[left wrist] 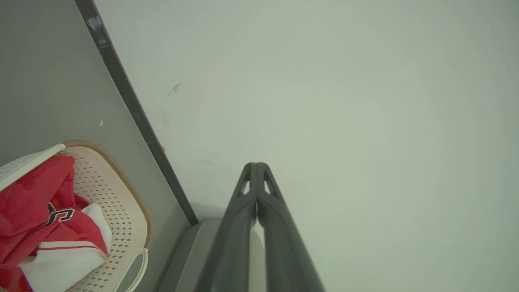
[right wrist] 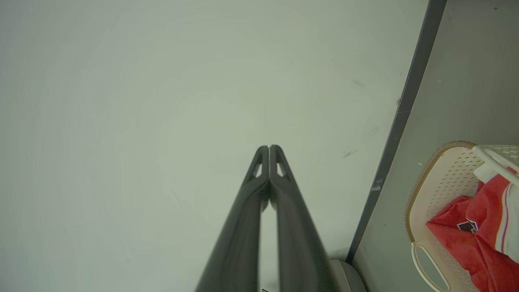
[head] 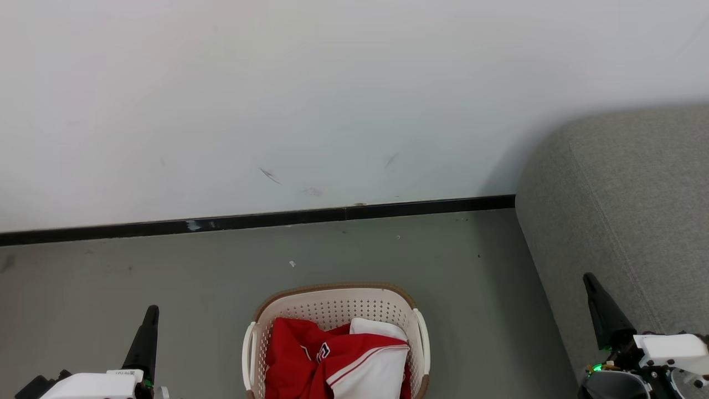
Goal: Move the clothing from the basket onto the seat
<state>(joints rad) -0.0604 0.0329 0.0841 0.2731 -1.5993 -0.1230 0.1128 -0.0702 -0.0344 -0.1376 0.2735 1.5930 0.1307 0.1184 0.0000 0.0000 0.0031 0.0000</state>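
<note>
Dark and slim, the left gripper (head: 150, 315) stands at the lower left of the head view, over the grey floor (head: 166, 266). In the left wrist view its two fingers are pressed together at the tips, with nothing between them.

To its right, at the bottom middle, the cream basket (head: 332, 306) sits on the floor, well apart from both grippers. Its brown rim curves towards the white wall (head: 277, 100), and a black skirting strip (head: 266, 219) runs along the foot of that wall. The clothing (head: 310, 363) lies crumpled inside the basket: red fabric on the left with part of a crest showing, and a white sleeve with a red stripe folded over on the right.

Further right, past a stretch of bare floor, the grey fabric seat (head: 626, 210) rises with its rounded end close to the wall. Nothing lies on the part that shows.

At the lower right, the right gripper (head: 591, 284) points up in front of the seat's side. Whether it touches the fabric cannot be told. In the right wrist view its fingers meet at the tips, closed on nothing.
</note>
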